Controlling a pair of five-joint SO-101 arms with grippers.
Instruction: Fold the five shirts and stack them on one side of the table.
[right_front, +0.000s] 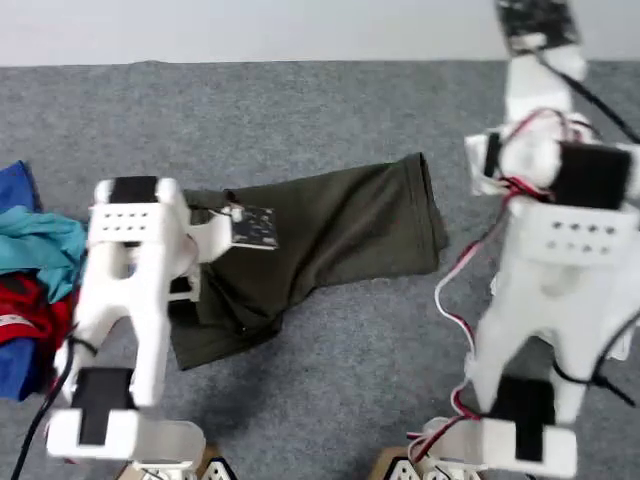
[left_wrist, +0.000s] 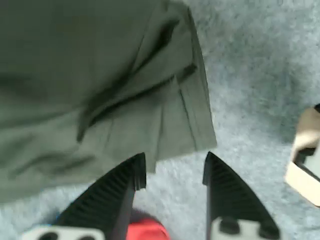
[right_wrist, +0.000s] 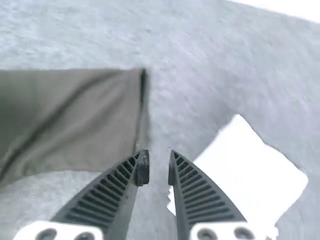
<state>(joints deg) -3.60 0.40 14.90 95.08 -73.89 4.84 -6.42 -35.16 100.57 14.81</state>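
An olive green shirt (right_front: 340, 235) lies crumpled across the middle of the grey carpeted table (right_front: 300, 110). My left arm (right_front: 135, 270) stands over its left part. In the left wrist view my left gripper (left_wrist: 175, 167) is open just off the edge of the olive shirt (left_wrist: 100, 85), with nothing between its fingers. My right arm (right_front: 560, 250) stands to the right of the shirt. My right gripper (right_wrist: 157, 164) hangs a little open and empty beside the hem of the olive shirt (right_wrist: 65, 115), above bare carpet.
A pile of blue, teal and red shirts (right_front: 30, 280) lies at the table's left edge. Something flat and white (right_wrist: 245, 170) lies on the carpet near my right gripper. A bit of red cloth (left_wrist: 142, 231) shows under my left gripper.
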